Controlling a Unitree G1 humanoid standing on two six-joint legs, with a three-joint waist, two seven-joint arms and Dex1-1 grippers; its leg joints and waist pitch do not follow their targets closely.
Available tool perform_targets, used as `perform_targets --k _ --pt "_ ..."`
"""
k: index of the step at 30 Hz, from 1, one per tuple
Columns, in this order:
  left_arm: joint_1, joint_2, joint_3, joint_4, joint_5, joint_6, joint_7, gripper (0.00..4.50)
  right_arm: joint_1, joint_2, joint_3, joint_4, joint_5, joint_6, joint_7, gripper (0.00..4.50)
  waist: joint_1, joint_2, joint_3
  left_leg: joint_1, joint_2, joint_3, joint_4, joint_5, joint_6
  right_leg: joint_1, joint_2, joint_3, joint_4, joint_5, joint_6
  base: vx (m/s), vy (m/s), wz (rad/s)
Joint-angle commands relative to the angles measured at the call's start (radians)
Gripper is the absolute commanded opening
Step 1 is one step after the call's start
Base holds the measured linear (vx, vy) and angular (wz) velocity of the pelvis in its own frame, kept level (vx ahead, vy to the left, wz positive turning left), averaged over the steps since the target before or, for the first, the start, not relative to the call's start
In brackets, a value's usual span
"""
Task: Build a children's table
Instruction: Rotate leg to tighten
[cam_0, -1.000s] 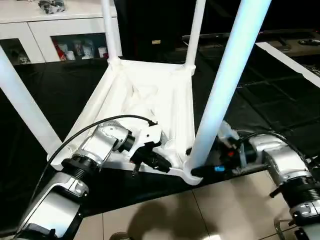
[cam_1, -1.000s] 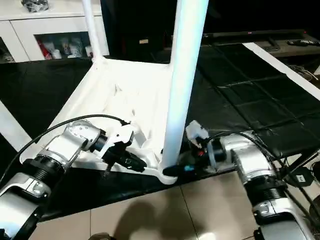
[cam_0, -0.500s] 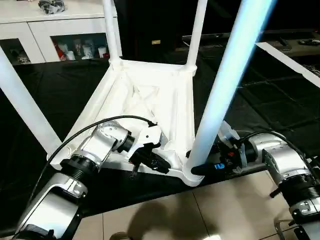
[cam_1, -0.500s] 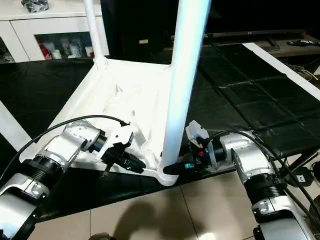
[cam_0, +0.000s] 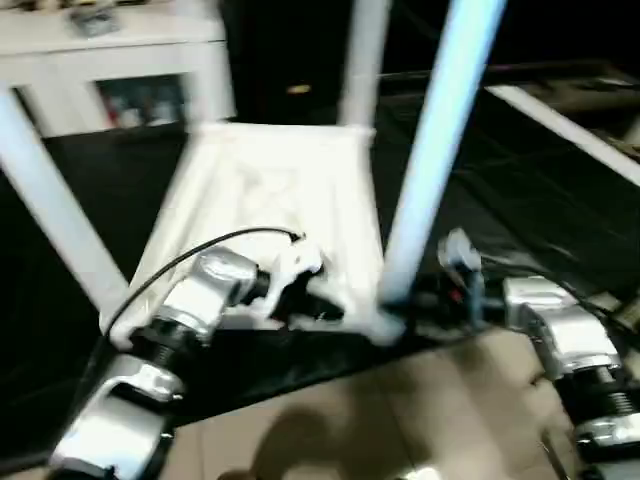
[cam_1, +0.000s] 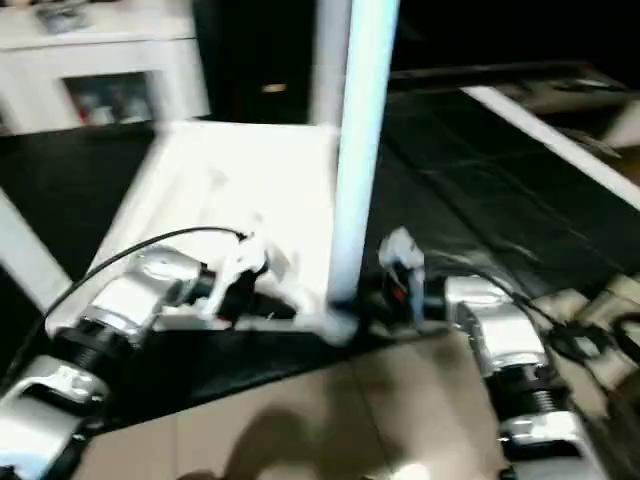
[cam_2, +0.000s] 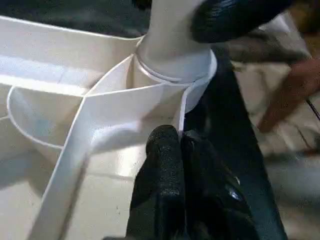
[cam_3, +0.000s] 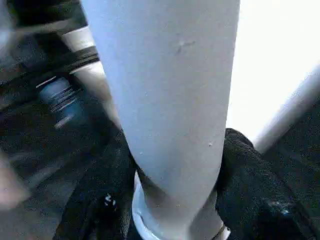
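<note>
The tabletop (cam_0: 270, 190) lies upside down across the middle of the left eye view on the black work surface (cam_0: 520, 180), ribs up, with its near edge close to where that surface gives way to the tiled floor (cam_0: 400, 420). Four legs stand in the corner sockets; the near-right leg (cam_0: 435, 140) rises through the upper centre of the frame (it looks bluish in the light).

The right gripper (cam_3: 170, 200) clamps that leg just above its socket, one finger on each side. The left gripper (cam_2: 175, 170), fingers pressed together, pinches the thin rim (cam_2: 184, 107) beside the same corner socket (cam_2: 175, 70).

The chief risk, I judge, is the whole table sliding or tipping off the near edge if both arms pull toward the robot. A lesser one: the leg may not be fully seated, and sideways force from the right gripper could lever it loose or flex the rim out of the left gripper's pinch.
</note>
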Motion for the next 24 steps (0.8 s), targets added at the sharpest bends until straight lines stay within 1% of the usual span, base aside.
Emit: perform_targets --k 1,2,3,4,5,6,7,8,9,10,11,12,13,14,15,16,17,18,19,20,21,22,23,24 --pt "-0.044 -0.094 0.036 0.015 -0.040 0.004 0.134 0.00 -0.027 0.119 0.051 0.047 -0.027 0.055 -0.145 1.99 -0.006 -0.004 -0.065 -0.015 -0.044 0.014 -0.066 -0.310 0.015 0.072 -0.024 -0.012 -0.122 -0.643 -0.015 -0.022 0.027 -0.20" --pt "-0.057 -0.114 0.046 0.041 -0.037 -0.001 0.180 0.00 -0.045 0.149 0.044 0.074 -0.039 0.057 -0.211 1.98 -0.019 0.004 -0.067 -0.016 -0.039 0.005 -0.072 -0.326 0.015 0.079 -0.026 -0.025 -0.124 -0.604 -0.030 -0.021 0.034 -0.21" --pt "-0.070 -0.132 0.052 0.065 -0.033 -0.005 0.217 0.00 -0.064 0.177 0.040 0.099 -0.051 0.054 -0.269 1.98 -0.028 0.006 -0.066 -0.012 -0.036 -0.001 -0.077 -0.361 0.019 0.083 -0.025 -0.034 -0.129 -0.578 -0.038 0.000 0.000 0.00" --pt "-0.091 -0.152 0.064 0.099 -0.028 -0.018 0.277 0.00 -0.092 0.208 0.037 0.135 -0.061 0.051 -0.332 1.98 -0.031 0.010 -0.064 -0.005 -0.035 0.000 -0.077 -0.385 0.025 0.077 -0.025 -0.037 -0.135 -0.574 -0.044 0.000 0.000 0.00" --pt "-0.099 -0.160 0.069 0.112 -0.026 -0.024 0.299 0.00 -0.104 0.219 0.036 0.149 -0.065 0.049 -0.355 1.98 -0.044 0.016 -0.057 0.018 -0.030 -0.003 -0.077 -0.465 0.032 0.067 -0.022 -0.056 -0.150 -0.580 -0.054 0.000 0.000 0.00" --pt "-0.120 -0.176 0.077 0.138 -0.016 -0.034 0.350 0.00 -0.136 0.250 0.028 0.187 -0.071 0.044 -0.420 1.98 -0.051 0.013 -0.057 0.023 -0.031 -0.004 -0.073 -0.486 0.037 0.070 -0.023 -0.063 -0.157 -0.578 -0.053 0.000 0.000 0.00" --pt "-0.131 -0.180 0.078 0.150 -0.008 -0.042 0.373 0.00 -0.154 0.264 0.027 0.205 -0.077 0.036 -0.449 1.98 -0.059 0.019 -0.053 0.022 -0.024 -0.013 -0.084 -0.525 0.040 0.083 -0.023 -0.072 -0.155 -0.557 -0.051 0.000 0.000 0.00" --pt "-0.138 -0.179 0.074 0.153 0.000 -0.046 0.378 0.00 -0.165 0.271 0.027 0.217 -0.081 0.025 -0.462 1.98 -0.064 0.030 -0.048 0.028 -0.008 -0.023 -0.099 -0.602 0.047 0.093 -0.021 -0.082 -0.152 -0.531 -0.041 0.000 0.000 0.00" --pt "-0.143 -0.181 0.077 0.151 0.009 -0.041 0.390 0.00 -0.172 0.283 0.023 0.222 -0.092 0.017 -0.477 1.98 -0.067 0.035 -0.045 0.017 0.020 -0.036 -0.127 -0.687 0.051 0.118 -0.022 -0.069 -0.108 -0.419 -0.058 0.000 0.000 0.00" --pt "-0.145 -0.181 0.078 0.151 0.010 -0.040 0.392 0.00 -0.173 0.286 0.022 0.222 -0.095 0.015 -0.478 1.98 -0.063 0.040 -0.040 0.010 0.035 -0.042 -0.148 -0.742 0.048 0.127 -0.021 -0.058 -0.069 -0.363 -0.072 0.000 0.000 0.00" --pt "-0.147 -0.183 0.083 0.150 0.010 -0.035 0.397 0.00 -0.175 0.289 0.023 0.222 -0.099 0.010 -0.477 2.51 -0.051 0.033 -0.037 0.032 0.033 -0.029 -0.153 -0.774 0.041 0.111 -0.026 -0.032 -0.061 -0.350 -0.093 0.000 0.000 0.00" --pt "-0.147 -0.178 0.081 0.146 0.014 -0.034 0.393 0.00 -0.174 0.292 0.023 0.219 -0.097 0.003 -0.469 2.51 -0.062 -0.004 -0.035 0.092 -0.042 0.003 -0.075 -0.674 0.035 0.042 -0.030 -0.065 -0.168 -0.617 -0.057 0.065 -0.013 0.08" --pt "-0.147 -0.173 0.078 0.147 0.021 -0.037 0.390 0.00 -0.172 0.293 0.022 0.213 -0.096 0.000 -0.459 2.63 -0.066 -0.011 -0.031 0.095 -0.066 0.008 -0.045 -0.583 0.034 0.035 -0.041 -0.094 -0.194 -0.742 -0.015 0.065 -0.013 0.08" --pt "-0.145 -0.165 0.070 0.152 0.030 -0.044 0.384 0.00 -0.168 0.291 0.022 0.209 -0.099 -0.006 -0.458 2.71 -0.072 -0.009 -0.035 0.063 -0.076 0.015 -0.016 -0.461 0.053 0.057 -0.038 -0.135 -0.225 -0.829 0.081 0.077 0.008 -0.13" --pt "-0.145 -0.161 0.066 0.156 0.035 -0.050 0.381 0.00 -0.166 0.289 0.021 0.208 -0.102 -0.011 -0.459 2.82 -0.070 0.005 -0.044 0.050 -0.070 0.012 -0.025 -0.425 0.057 0.080 -0.043 -0.139 -0.219 -0.797 0.100 0.063 0.038 -0.22" --pt "-0.144 -0.155 0.062 0.161 0.039 -0.054 0.376 0.00 -0.162 0.284 0.020 0.206 -0.105 -0.016 -0.458 3.01 -0.076 0.032 -0.053 0.023 -0.030 -0.012 -0.059 -0.434 0.050 0.124 -0.062 -0.140 -0.187 -0.663 0.082 0.063 0.038 -0.22" --pt "-0.145 -0.152 0.060 0.171 0.039 -0.061 0.376 0.00 -0.162 0.280 0.018 0.212 -0.106 -0.022 -0.460 3.01 -0.072 0.045 -0.053 -0.011 0.025 -0.046 -0.110 -0.528 0.051 0.156 -0.060 -0.096 -0.103 -0.452 0.026 0.055 0.042 -0.15" --pt "-0.145 -0.149 0.057 0.174 0.040 -0.065 0.373 0.00 -0.160 0.277 0.017 0.211 -0.105 -0.025 -0.459 3.05 -0.064 0.049 -0.056 -0.004 0.041 -0.053 -0.125 -0.567 0.052 0.151 -0.061 -0.066 -0.071 -0.351 -0.013 0.066 0.009 0.06" --pt "-0.141 -0.132 0.044 0.184 0.049 -0.083 0.362 0.00 -0.146 0.254 0.016 0.200 -0.100 -0.046 -0.439 3.23 -0.067 0.023 -0.042 0.034 -0.001 -0.025 -0.106 -0.590 0.036 0.094 -0.058 -0.063 -0.125 -0.397 -0.072 0.066 0.009 0.06" --pt "-0.141 -0.130 0.042 0.185 0.050 -0.086 0.360 0.00 -0.144 0.251 0.016 0.197 -0.099 -0.050 -0.435 3.37 -0.065 0.000 -0.035 0.067 -0.053 0.002 -0.058 -0.510 0.030 0.052 -0.056 -0.088 -0.171 -0.610 -0.064 0.083 0.009 0.19" --pt "-0.138 -0.124 0.040 0.186 0.053 -0.094 0.354 0.00 -0.135 0.239 0.018 0.188 -0.100 -0.053 -0.420 3.37 -0.066 -0.009 -0.033 0.061 -0.066 0.007 -0.046 -0.464 0.040 0.054 -0.051 -0.098 -0.181 -0.685 -0.035 0.073 0.019 -0.03" --pt "-0.136 -0.118 0.039 0.185 0.054 -0.099 0.343 0.00 -0.124 0.225 0.023 0.175 -0.100 -0.059 -0.396 3.47 -0.066 0.007 -0.045 0.026 -0.061 -0.003 -0.054 -0.394 0.052 0.093 -0.063 -0.098 -0.166 -0.702 0.001 0.073 0.019 -0.03" --pt "-0.132 -0.109 0.036 0.181 0.054 -0.099 0.326 0.00 -0.108 0.206 0.029 0.155 -0.097 -0.066 -0.361 3.52 -0.063 0.021 -0.052 0.010 -0.042 -0.015 -0.071 -0.377 0.052 0.103 -0.064 -0.087 -0.159 -0.637 -0.002 0.057 0.033 -0.12" --pt "-0.126 -0.093 0.027 0.173 0.056 -0.108 0.294 0.00 -0.083 0.174 0.034 0.121 -0.087 -0.065 -0.306 3.66 -0.060 0.023 -0.056 0.014 -0.036 -0.017 -0.075 -0.369 0.050 0.100 -0.064 -0.079 -0.153 -0.584 -0.020 0.050 0.026 0.03"
